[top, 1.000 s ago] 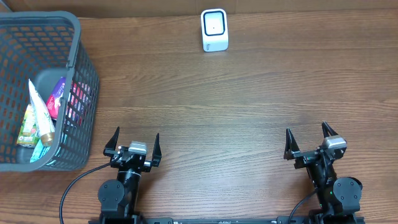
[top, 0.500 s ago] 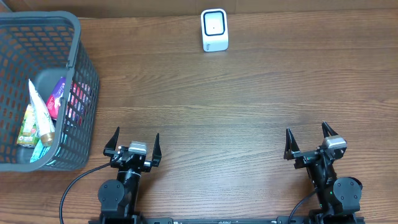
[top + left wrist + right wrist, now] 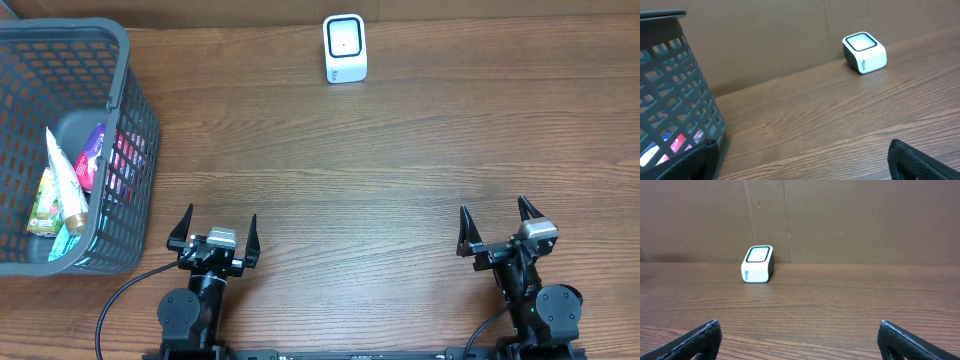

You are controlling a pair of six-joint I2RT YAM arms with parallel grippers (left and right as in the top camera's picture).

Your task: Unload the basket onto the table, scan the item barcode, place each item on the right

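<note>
Overhead, both hands rest at the near edge of the desk (image 3: pixel 380 170). The left hand (image 3: pixel 218 222) and the right hand (image 3: pixel 493 212) each have their fingers spread wide apart, with nothing between them.

The items to scan lie in the basket (image 3: pixel 143 140) at the far left, just beyond the left hand. They are a white tube (image 3: pixel 65 185), a purple pack (image 3: pixel 93 155) and a green packet (image 3: pixel 42 205), leaning on one another. The scanner (image 3: pixel 345 47) stands well apart from them at the far edge, its window facing up and forward.

The tube looks light, soft in the body and probably glossy, so a hard squeeze could dent it or let it slide. The firmer part near its cap end should be the better place to hold. A grip across the width there would leave the printed sides free. No barcode shows from here. The basket's tall mesh wall calls for a reach from above.
</note>
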